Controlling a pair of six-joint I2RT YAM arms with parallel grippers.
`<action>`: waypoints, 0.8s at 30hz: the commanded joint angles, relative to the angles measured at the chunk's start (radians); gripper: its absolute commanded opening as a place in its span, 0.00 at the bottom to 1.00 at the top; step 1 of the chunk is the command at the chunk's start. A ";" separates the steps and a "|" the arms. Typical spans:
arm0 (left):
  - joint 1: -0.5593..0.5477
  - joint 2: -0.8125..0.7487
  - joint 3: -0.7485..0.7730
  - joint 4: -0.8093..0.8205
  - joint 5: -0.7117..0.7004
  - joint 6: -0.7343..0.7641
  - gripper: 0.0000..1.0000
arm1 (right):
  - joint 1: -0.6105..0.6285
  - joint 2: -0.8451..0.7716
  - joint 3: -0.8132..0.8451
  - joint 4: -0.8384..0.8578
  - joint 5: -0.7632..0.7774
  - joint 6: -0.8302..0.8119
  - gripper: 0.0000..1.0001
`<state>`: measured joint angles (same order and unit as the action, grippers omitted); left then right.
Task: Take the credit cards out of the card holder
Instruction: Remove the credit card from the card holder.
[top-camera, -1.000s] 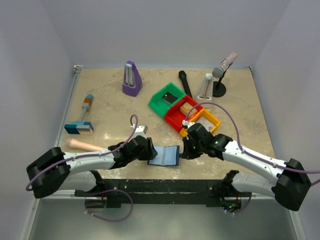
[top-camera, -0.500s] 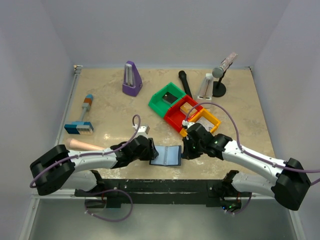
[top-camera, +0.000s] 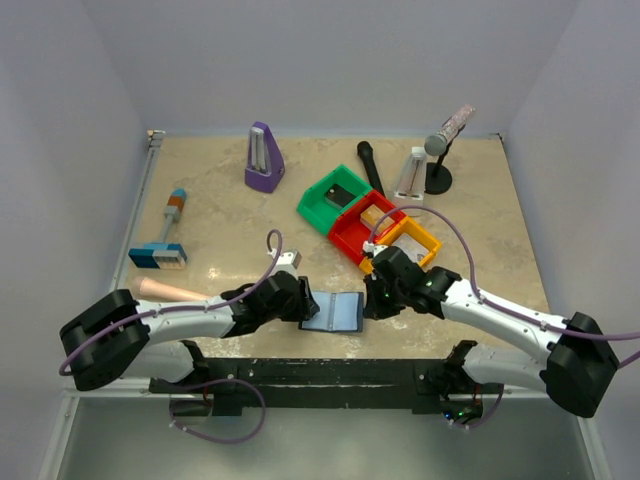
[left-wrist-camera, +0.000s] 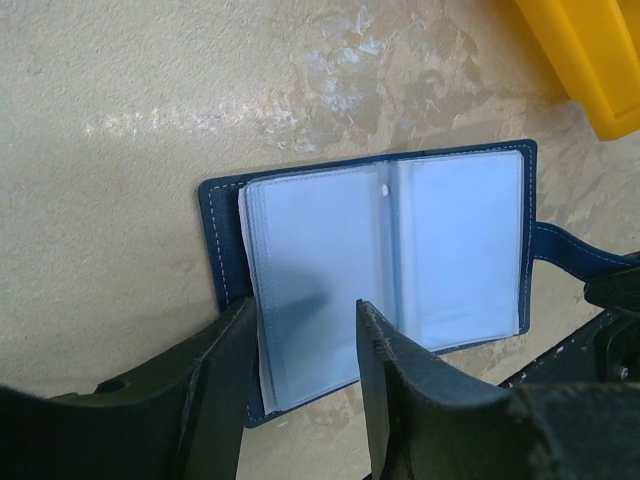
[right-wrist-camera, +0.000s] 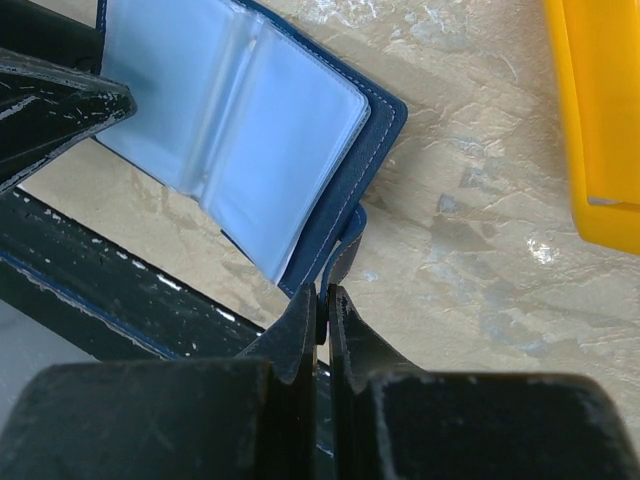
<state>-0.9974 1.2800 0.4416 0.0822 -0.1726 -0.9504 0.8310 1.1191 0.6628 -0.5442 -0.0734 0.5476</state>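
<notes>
This looked to me like a robotics lab test cell, not a home or a shop. A left arm (top-camera: 170, 320) and a right arm (top-camera: 500, 318), both white and black, were bolted to a black rail (top-camera: 330, 372) and trailed loose purple cables (top-camera: 462, 250). Just beyond the rail lay a beige stone-patterned tabletop (top-camera: 220, 215), boxed in on three sides by plain pale walls (top-camera: 330, 60). Farther beyond the rail sat unrelated props: a purple metronome (top-camera: 263, 158), a microphone (top-camera: 438, 143) on a stand, a green bin (top-camera: 312, 205), a red bin (top-camera: 350, 235) and a yellow bin (top-camera: 428, 238).
</notes>
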 joint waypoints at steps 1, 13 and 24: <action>-0.007 -0.010 0.012 0.021 -0.001 0.012 0.49 | 0.003 -0.001 0.011 0.033 -0.012 -0.020 0.00; -0.010 0.018 0.008 0.146 0.100 0.067 0.47 | 0.003 0.013 0.012 0.041 -0.022 -0.018 0.00; -0.018 0.021 0.034 0.234 0.168 0.122 0.46 | 0.003 0.005 0.011 0.033 -0.012 -0.015 0.00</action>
<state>-1.0050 1.2999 0.4416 0.2440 -0.0452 -0.8642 0.8310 1.1336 0.6628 -0.5446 -0.0734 0.5411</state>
